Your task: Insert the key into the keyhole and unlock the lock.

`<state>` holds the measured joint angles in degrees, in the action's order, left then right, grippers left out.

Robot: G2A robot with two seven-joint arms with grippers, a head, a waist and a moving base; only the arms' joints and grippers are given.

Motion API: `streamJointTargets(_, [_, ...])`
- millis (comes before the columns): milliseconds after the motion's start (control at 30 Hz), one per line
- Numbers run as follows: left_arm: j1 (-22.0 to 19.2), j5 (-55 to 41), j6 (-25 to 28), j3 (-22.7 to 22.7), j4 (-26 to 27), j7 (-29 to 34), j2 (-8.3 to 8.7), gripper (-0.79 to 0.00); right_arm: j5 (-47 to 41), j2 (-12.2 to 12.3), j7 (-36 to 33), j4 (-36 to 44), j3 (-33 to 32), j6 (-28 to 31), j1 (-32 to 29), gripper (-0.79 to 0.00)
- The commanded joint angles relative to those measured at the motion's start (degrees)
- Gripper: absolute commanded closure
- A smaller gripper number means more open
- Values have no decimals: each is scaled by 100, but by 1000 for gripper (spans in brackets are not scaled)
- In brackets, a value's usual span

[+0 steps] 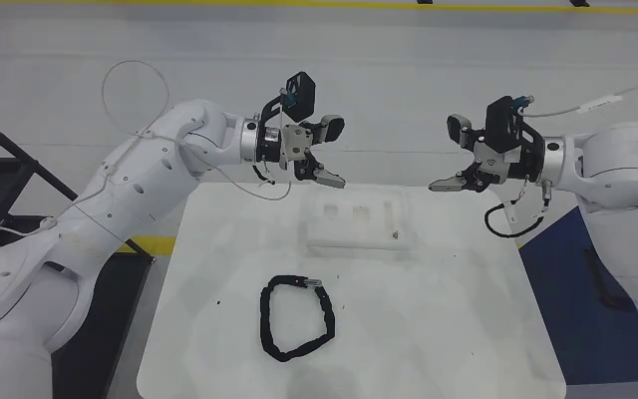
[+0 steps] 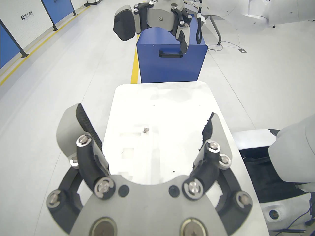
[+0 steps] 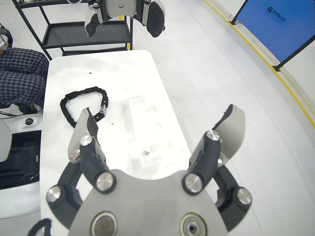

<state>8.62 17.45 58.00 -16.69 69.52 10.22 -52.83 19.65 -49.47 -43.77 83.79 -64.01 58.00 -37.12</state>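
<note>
1. Key, small and metallic, sits in neither pincer. The left gripper, in the upper middle-left of the top view, has its fingers spread wide with nothing between them.
2. The right gripper, in the upper middle-right of the same view, is likewise released and bare. The two pincers face each other, well apart, near the upper edge of the table.
3. In the left wrist view the left arm's own fingers frame the white tabletop, and the key shows as a small grey speck near the frame's centre.
4. The key lies on a white tray at the centre of the top view, close to the tray's right end and just below a narrow recess.
5. The lock, a black sleeved chain closed into a loop, lies flat on the table in the lower middle-left of the top view. It is below the tray and apart from it, with its metal end piece at the loop's upper right. I cannot make out the keyhole.
6. Beyond the table, a blue cabinet stands in the upper centre of the left wrist view, and a black shelf rack in the upper left of the right wrist view.
</note>
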Motion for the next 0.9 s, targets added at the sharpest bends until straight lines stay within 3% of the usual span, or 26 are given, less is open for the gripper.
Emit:
streamJointTargets(0, [0, 0, 0, 0, 0, 0, 0, -784, 0, 0, 0, 0, 0, 0, 0, -785])
streamJointTargets(533, [0, 0, 0, 0, 0, 0, 0, -785, 0, 0, 0, 0, 0, 0, 0, -785])
streamJointTargets(867, [0, 0, 0, 0, 0, 1, 0, -785, 706, -62, 140, -288, 411, -782, -383, -785])
